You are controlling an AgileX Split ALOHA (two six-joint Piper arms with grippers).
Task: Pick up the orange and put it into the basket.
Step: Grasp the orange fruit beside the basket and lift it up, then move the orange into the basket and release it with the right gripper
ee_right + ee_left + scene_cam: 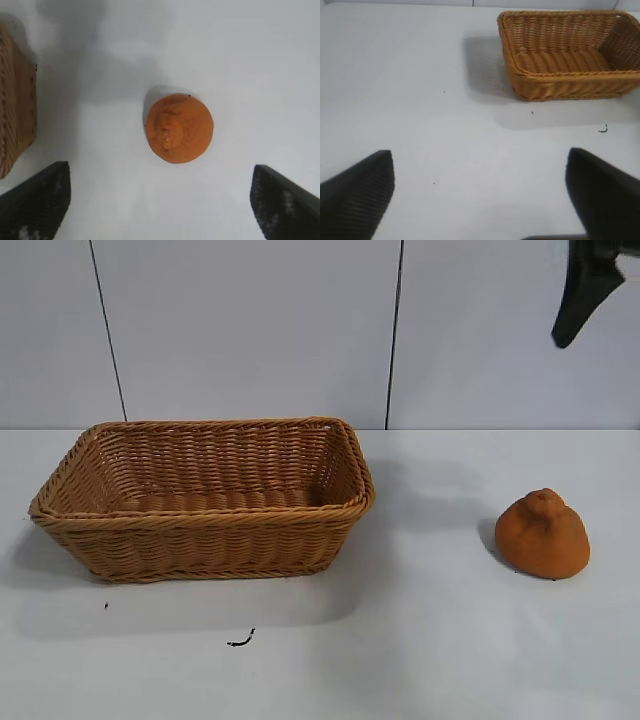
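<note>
On the right side of the white table [440,640] sits the orange [542,534], flat base down, knob up, well apart from the basket [205,500] at the left. High above it, the right gripper [160,200] hangs with fingers spread wide, the fruit lying between them and a little ahead in its wrist view. Nothing is grasped yet; this looks like the approach step. Next, it likely needs to descend straight down and close around the orange's sides. Off to the left, the left gripper [480,195] is parked, also spread wide and holding nothing.
</note>
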